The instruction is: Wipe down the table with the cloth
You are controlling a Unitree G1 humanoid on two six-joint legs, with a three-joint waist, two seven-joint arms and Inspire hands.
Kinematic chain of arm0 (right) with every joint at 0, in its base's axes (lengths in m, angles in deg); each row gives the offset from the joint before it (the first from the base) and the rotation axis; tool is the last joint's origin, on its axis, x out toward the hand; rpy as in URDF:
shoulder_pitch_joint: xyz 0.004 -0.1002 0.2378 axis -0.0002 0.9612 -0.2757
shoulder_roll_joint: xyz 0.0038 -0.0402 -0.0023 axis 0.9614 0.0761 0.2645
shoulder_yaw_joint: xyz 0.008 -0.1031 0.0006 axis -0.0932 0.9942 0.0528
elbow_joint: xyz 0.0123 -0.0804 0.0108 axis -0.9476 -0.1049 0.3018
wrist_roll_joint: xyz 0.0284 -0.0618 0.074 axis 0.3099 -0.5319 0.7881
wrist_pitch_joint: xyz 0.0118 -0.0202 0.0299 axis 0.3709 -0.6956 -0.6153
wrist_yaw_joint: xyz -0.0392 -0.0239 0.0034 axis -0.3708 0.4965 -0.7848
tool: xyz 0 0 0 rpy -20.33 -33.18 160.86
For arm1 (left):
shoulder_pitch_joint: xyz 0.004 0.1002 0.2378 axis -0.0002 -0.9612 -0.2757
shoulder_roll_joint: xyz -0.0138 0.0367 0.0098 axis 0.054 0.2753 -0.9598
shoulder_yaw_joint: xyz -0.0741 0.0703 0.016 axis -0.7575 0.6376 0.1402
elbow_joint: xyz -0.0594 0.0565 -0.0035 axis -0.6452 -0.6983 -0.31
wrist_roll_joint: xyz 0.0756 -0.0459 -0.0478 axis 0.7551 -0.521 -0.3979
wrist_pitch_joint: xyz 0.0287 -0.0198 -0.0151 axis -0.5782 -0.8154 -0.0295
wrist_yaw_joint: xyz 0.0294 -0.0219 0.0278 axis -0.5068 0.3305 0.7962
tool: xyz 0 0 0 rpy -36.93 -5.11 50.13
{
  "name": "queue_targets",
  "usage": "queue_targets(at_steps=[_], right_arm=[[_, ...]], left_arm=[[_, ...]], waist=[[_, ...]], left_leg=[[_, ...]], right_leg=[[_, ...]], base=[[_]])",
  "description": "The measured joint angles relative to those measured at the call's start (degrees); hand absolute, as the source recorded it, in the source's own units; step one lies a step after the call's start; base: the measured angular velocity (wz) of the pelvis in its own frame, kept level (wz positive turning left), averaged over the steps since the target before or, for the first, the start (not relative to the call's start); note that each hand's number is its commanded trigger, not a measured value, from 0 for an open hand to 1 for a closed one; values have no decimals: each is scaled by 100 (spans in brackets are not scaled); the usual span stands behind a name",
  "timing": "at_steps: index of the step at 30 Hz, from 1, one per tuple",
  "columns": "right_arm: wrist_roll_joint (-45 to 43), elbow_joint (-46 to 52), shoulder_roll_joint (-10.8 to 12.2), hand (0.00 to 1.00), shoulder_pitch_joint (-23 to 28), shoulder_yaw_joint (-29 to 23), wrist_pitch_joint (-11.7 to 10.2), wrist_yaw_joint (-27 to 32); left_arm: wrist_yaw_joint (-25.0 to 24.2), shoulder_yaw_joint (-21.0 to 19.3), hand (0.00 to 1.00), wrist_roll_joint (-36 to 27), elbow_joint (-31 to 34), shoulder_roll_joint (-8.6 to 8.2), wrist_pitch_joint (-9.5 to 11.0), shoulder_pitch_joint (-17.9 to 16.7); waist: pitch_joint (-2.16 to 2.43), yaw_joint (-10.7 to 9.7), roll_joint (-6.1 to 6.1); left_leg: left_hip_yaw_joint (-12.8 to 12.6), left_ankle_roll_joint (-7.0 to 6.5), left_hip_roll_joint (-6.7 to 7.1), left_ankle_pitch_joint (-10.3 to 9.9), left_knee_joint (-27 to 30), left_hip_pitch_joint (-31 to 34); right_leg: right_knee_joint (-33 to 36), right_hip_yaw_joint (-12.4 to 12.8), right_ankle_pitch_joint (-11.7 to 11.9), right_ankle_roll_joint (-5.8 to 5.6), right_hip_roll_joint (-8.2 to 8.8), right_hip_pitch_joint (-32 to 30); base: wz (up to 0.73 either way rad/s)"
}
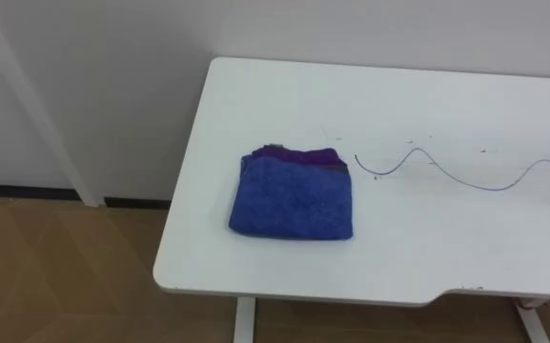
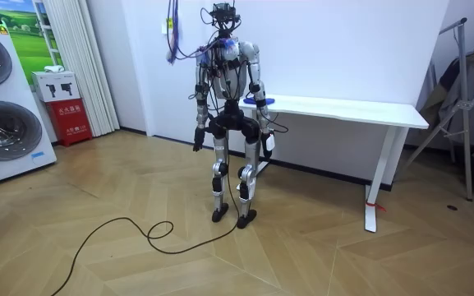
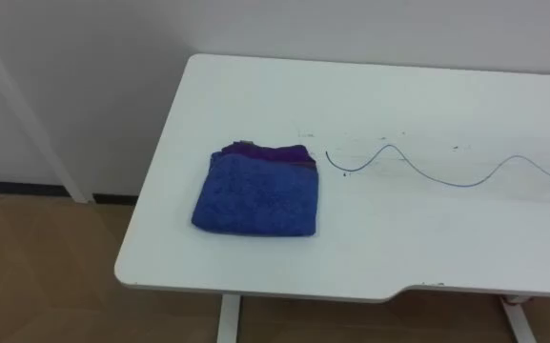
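A white worktop (image 1: 398, 105) stands against a pale wall (image 1: 112, 76), its left end with rounded corners in the eye views. On it lies a folded blue cloth (image 1: 294, 195), set toward the left end and somewhat closer to the near edge than to the far one. A purple layer shows along the cloth's far edge. Nothing touches the cloth, and it lies flat and square to the worktop's edges.

Just to the right of the cloth's far right corner, apart from it, a thin dark wavy pen line (image 1: 446, 171) begins with a small hook. It runs off to the right across the worktop in loose humps. A few small dark specks lie on the surface around it. To the left of the worktop a white post (image 1: 36, 105) leans across the wall down to the wooden floor (image 1: 65, 276).

In the room view the robot stands upright on the wooden floor at the worktop's left end, close to it, with both arms hanging down. Its left hand (image 2: 196, 141) hangs beside the hip on the room view's left. Its right hand (image 2: 268, 146) hangs on the room view's right, below the worktop's edge. I cannot tell whether either hand is spread or closed, and neither is near the cloth, which shows as a blue patch on the worktop's end beside the robot's upper arm.

At the room view's left stand stacked washing machines (image 2: 2, 131) and a red box (image 2: 70, 122). At its right stands a metal stand (image 2: 465, 107).
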State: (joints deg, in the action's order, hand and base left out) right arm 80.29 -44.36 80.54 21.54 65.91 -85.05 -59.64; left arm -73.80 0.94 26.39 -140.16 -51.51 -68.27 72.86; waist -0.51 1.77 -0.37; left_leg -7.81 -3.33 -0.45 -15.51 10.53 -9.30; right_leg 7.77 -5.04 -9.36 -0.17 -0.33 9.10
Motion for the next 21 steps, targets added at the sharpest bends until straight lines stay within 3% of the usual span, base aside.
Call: queue_targets(at_steps=[15, 18, 21], right_arm=[[102, -11, -6, 0, -3, -3, 49, -77], [487, -86, -5, 0, 10, -30, 100, -62], [1001, -117, 17, 0, 136, -381, 183, 42]], left_arm=[[-121, -7, 0, -8, -1, 9, -3, 83], [-121, -13, 0, -194, -26, 7, -86, 60], [-142, -146, 0, -209, -18, 1, -169, 35]], waist=[[2, 12, 17], [6, -9, 28], [4, -41, 27]], left_leg=[[-45, 0, -5, 0, -2, 18], [-66, 0, -6, 0, -8, 9], [-66, 0, -7, 0, -31, -41]], right_leg=[[8, 15, 0, 0, -2, -93], [3, -1, 0, 0, -1, -60], [-5, 18, 0, 0, -7, -20]], base=[[-1], [-2], [0]])
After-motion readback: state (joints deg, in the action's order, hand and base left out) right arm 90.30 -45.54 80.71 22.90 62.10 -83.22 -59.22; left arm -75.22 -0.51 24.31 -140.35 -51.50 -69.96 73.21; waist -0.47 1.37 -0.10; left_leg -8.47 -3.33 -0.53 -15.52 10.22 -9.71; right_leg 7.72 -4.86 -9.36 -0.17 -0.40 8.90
